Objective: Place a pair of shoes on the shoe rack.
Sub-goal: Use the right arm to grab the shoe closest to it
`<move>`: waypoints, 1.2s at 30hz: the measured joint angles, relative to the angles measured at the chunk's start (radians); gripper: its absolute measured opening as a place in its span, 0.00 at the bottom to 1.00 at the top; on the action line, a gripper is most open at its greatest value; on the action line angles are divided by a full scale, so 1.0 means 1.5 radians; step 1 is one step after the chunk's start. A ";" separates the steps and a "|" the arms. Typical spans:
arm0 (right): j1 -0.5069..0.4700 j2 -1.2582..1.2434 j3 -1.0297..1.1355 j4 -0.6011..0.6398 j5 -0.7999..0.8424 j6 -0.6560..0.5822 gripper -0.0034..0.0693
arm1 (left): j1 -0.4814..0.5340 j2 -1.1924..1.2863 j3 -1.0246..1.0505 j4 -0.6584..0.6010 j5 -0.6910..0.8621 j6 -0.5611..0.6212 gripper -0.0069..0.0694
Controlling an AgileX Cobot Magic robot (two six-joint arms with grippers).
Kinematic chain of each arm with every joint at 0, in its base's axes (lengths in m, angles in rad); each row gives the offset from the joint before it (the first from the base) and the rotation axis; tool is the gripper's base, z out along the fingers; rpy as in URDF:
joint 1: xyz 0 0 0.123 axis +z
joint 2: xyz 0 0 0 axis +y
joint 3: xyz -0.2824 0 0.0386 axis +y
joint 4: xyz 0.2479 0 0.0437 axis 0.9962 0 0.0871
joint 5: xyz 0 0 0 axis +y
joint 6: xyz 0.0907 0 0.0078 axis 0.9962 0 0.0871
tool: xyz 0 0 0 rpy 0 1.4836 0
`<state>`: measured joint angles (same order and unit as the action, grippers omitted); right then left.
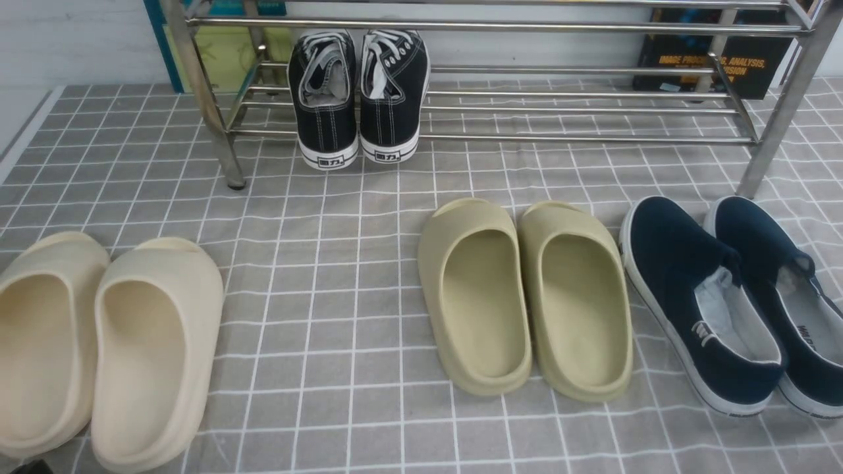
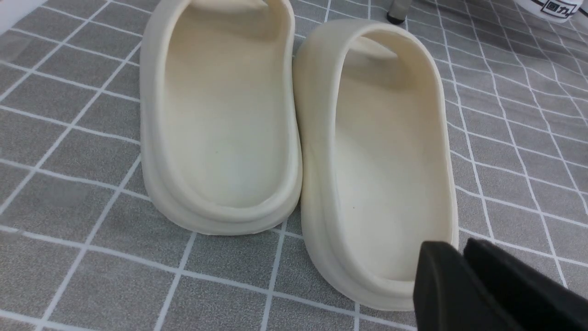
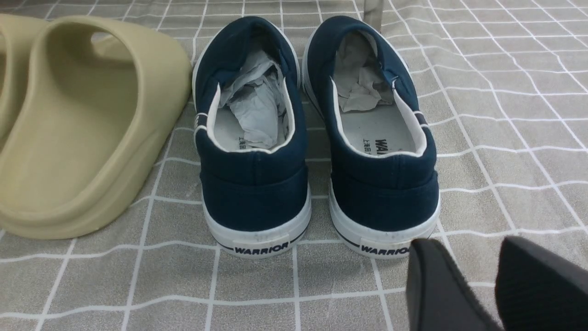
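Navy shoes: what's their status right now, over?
Right jaws open, empty, behind navy shoes. Left jaws about shut, by cream slides. Shoes on cloth, beside olive slides, not yet on rack. Black sneakers occupy rack's left.

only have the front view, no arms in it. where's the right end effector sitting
Observer: The right end effector hovers just behind the heels of the navy shoes, open, holding nothing.
Operator: and the left one
Observer: The left end effector is shut, at the heel of a cream slide.
Operator: any brand on the navy heels
Observer: Both heel labels read WARRIOR.
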<state>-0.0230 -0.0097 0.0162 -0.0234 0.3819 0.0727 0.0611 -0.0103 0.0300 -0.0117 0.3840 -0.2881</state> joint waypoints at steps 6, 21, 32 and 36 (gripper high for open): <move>0.000 0.000 0.000 0.000 0.000 0.000 0.38 | 0.000 0.000 0.000 0.000 0.000 0.000 0.19; 0.000 0.000 0.000 0.000 0.000 0.000 0.38 | 0.000 0.000 0.000 0.000 0.000 0.000 0.21; 0.000 0.000 0.000 0.000 0.000 0.000 0.38 | 0.000 0.000 0.000 0.000 0.000 0.000 0.23; 0.000 0.000 0.000 0.000 0.000 0.000 0.38 | 0.000 0.000 0.000 0.000 0.000 0.000 0.23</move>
<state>-0.0230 -0.0097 0.0162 -0.0234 0.3819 0.0727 0.0617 -0.0103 0.0300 -0.0117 0.3840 -0.2881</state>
